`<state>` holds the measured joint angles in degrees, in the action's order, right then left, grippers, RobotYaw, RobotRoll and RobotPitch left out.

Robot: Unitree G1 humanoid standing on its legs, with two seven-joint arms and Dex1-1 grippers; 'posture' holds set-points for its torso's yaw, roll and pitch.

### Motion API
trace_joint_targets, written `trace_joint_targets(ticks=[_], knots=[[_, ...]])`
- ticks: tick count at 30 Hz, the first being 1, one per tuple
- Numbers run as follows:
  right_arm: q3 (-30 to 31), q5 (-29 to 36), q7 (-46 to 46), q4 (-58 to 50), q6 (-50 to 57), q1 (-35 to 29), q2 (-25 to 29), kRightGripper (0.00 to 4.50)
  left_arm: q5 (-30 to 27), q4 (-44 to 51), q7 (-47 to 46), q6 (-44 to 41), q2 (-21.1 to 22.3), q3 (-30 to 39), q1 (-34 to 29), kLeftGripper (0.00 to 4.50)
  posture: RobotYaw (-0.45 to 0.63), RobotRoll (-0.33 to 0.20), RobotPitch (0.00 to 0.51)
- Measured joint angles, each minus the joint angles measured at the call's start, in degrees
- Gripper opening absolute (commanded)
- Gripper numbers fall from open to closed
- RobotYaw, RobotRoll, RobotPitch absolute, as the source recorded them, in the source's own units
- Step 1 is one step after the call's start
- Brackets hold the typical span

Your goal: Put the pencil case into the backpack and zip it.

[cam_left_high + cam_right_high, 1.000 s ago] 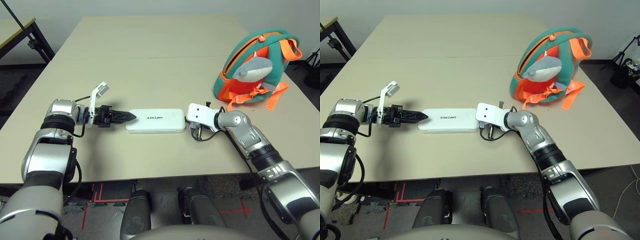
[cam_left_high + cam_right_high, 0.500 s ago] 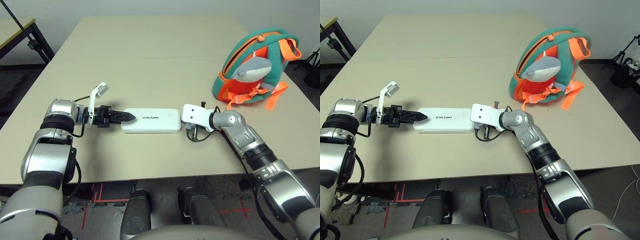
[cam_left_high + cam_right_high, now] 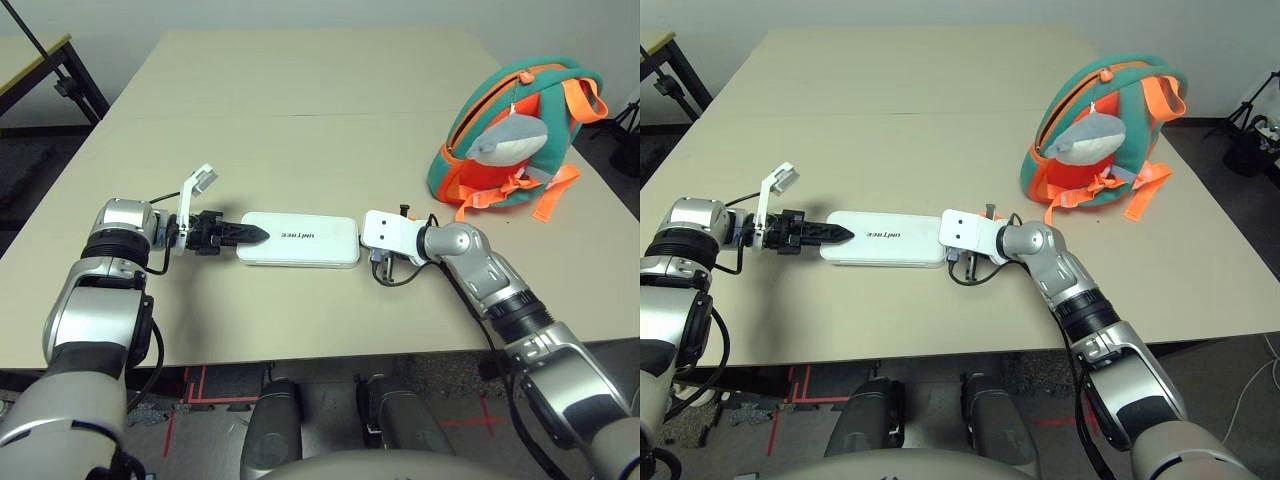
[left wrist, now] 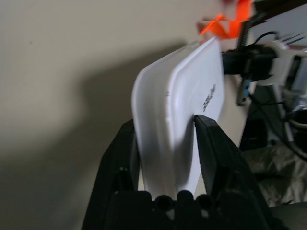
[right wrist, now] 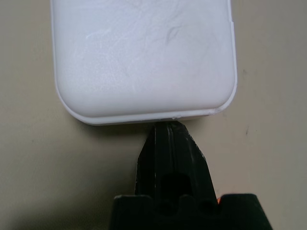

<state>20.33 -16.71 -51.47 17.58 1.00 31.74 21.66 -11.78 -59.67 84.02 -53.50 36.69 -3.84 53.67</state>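
Observation:
The white pencil case (image 3: 298,238) lies flat on the table, near the front, lengthwise between my two grippers. My left gripper (image 3: 255,234) has its black fingers (image 4: 125,143) on either side of the case's left end, closing on it. My right gripper (image 5: 168,129) is shut, and its tip touches the middle of the case's right end. The teal and orange backpack (image 3: 552,112) stands at the far right, apart from both arms. Its orange-trimmed zipper gapes open along the top.
A grey-white plush fish (image 3: 505,135) hangs on the backpack's front, and orange straps (image 3: 550,195) trail onto the beige table (image 3: 300,110). Another table (image 3: 30,55) stands beyond the far left corner. The pencil case lies near the table's front edge.
The right gripper has pushed the pencil case leftward, into the left gripper. The left fingers have closed in on the case's end.

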Motion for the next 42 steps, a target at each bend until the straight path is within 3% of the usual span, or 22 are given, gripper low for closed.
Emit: trace_joint_targets(ticks=[9, 17, 20, 25, 30, 36, 42], knots=[[-1.66, 2.78, -0.03, -3.00, 2.60, -2.72, 1.82, 0.00, -2.26, 0.19, 0.59, -1.46, -0.89, 1.93, 0.00, 1.35, 0.13, 0.000, 0.105], [-8.42, 14.10, -2.15, -10.69, 13.01, -10.72, 3.52, 0.00, -3.59, 1.08, -0.13, -2.24, -1.53, 3.31, -0.01, 1.33, 0.14, 0.000, 0.108], [-13.46, 20.33, -3.20, -16.09, 19.89, -15.77, 6.37, 0.58, -5.07, 3.38, -1.38, -3.81, -1.83, 4.78, -0.03, 1.27, 0.13, 0.000, 0.108], [-27.11, 30.20, -3.13, -25.05, 30.72, -22.06, 13.90, 2.47, -8.34, 10.13, -5.79, -7.71, -2.14, 8.42, -0.04, 1.22, 0.11, 0.000, 0.105], [-39.72, 34.80, 1.02, -26.60, 33.70, -25.52, 17.75, 4.38, -12.51, 16.45, -10.06, -9.50, -3.13, 12.94, -0.15, 1.22, 0.10, 0.000, 0.100], [-50.08, 40.08, 5.89, -22.89, 35.20, -24.86, 18.32, 4.50, -15.44, 19.48, -15.59, -9.28, -4.69, 16.76, -0.30, 1.22, 0.10, 0.000, 0.099], [-52.93, 41.30, 10.27, -17.26, 34.45, -21.76, 18.64, 4.50, -17.54, 22.80, -18.08, -9.29, -4.72, 17.43, -1.04, 1.22, 0.11, 0.000, 0.094]])
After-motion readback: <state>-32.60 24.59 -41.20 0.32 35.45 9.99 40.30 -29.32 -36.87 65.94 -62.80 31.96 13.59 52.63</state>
